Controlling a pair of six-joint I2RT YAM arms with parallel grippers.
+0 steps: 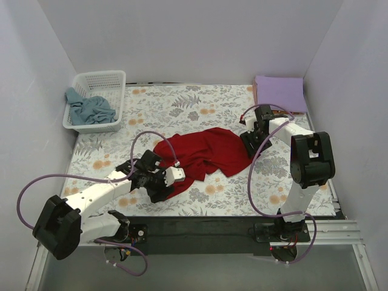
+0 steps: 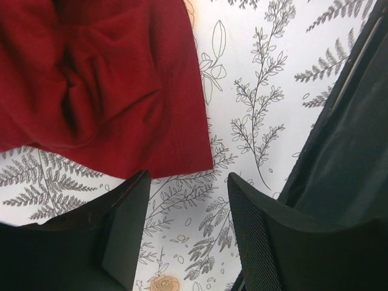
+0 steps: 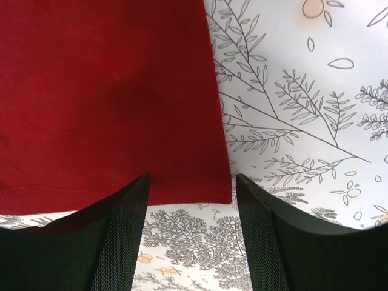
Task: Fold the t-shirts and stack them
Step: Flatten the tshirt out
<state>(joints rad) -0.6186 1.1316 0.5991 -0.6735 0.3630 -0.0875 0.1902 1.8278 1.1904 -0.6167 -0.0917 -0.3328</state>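
The deep red t-shirt lies crumpled in the middle of the table. My left gripper is open at its near-left corner; in the left wrist view the red corner sits just beyond the empty gripper. My right gripper is open at the shirt's right edge; in the right wrist view the red hem corner lies between the jaws. A folded lavender t-shirt lies at the back right. A blue-grey t-shirt sits bunched in the basket.
The white lattice basket stands at the back left. The floral table cloth covers the table. White walls enclose the left, back and right sides. The black rail with the arm bases runs along the near edge.
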